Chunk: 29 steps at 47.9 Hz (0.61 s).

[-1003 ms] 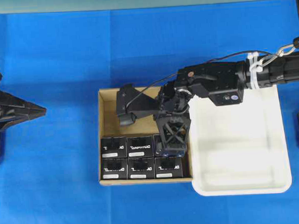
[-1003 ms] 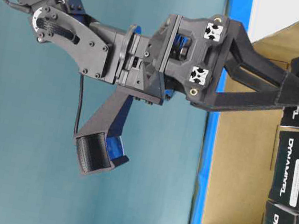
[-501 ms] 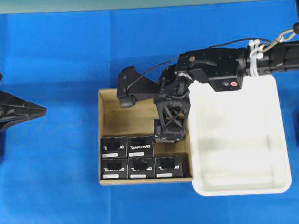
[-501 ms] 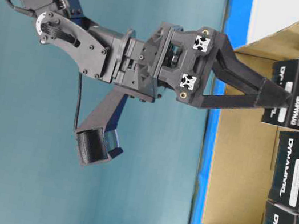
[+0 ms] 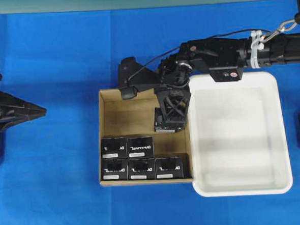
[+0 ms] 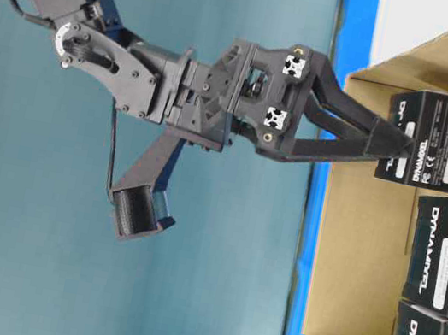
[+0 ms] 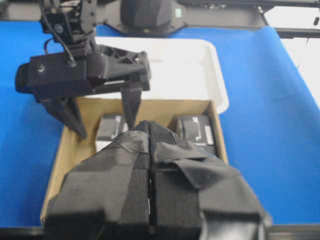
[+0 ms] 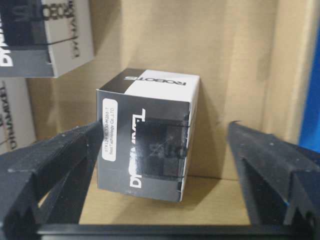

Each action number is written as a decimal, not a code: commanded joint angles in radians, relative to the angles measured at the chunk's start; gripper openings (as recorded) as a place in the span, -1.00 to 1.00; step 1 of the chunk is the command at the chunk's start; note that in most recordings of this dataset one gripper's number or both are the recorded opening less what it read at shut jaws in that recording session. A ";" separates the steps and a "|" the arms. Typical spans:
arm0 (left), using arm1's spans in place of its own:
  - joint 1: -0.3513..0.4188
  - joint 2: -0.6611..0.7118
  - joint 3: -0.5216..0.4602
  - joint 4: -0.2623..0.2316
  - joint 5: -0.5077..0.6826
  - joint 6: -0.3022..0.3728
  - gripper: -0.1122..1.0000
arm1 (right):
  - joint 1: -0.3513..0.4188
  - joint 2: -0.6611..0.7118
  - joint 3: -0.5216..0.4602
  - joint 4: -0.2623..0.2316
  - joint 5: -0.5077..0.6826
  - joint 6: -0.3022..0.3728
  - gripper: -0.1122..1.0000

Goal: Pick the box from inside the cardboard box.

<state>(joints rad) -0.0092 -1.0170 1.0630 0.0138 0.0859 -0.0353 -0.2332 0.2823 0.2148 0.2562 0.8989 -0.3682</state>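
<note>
The cardboard box (image 5: 102,141) lies mid-table, its brown floor (image 8: 165,210) showing in the right wrist view. One black box (image 5: 168,122) with white lettering stands apart from the others, slightly tilted, near the carton's right wall. My right gripper (image 5: 170,127) reaches down into the carton and straddles this box (image 8: 147,135). One finger (image 8: 60,155) touches the box's labelled side. The other finger (image 8: 260,160) stands off with a clear gap, so the jaws are open. My left gripper (image 7: 149,130) is shut with nothing in it, parked at the far left (image 5: 40,111).
Several identical black boxes (image 5: 127,147) fill two rows at the carton's front. A white plastic tray (image 5: 286,134) sits against the carton's right side. Blue cloth covers the table, and black arm bases stand at its left and right edges.
My right gripper has drawn back toward the carton's rear wall. The black box came with it, out of the rows and onto open carton floor. The left arm has not moved.
</note>
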 commanded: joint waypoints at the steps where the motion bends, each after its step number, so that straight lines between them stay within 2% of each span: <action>1: -0.002 0.006 -0.028 0.003 -0.005 -0.002 -0.92 | -0.006 0.014 -0.005 -0.017 0.003 -0.003 0.96; 13: -0.002 0.005 -0.028 0.003 -0.005 0.000 -0.92 | 0.005 0.008 -0.008 -0.011 0.023 0.005 0.96; 29: -0.002 0.005 -0.028 0.003 -0.005 0.000 -0.92 | 0.020 -0.043 -0.078 -0.009 0.046 0.009 0.96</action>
<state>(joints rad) -0.0092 -1.0170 1.0630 0.0138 0.0859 -0.0353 -0.2178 0.2608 0.1703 0.2439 0.9357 -0.3590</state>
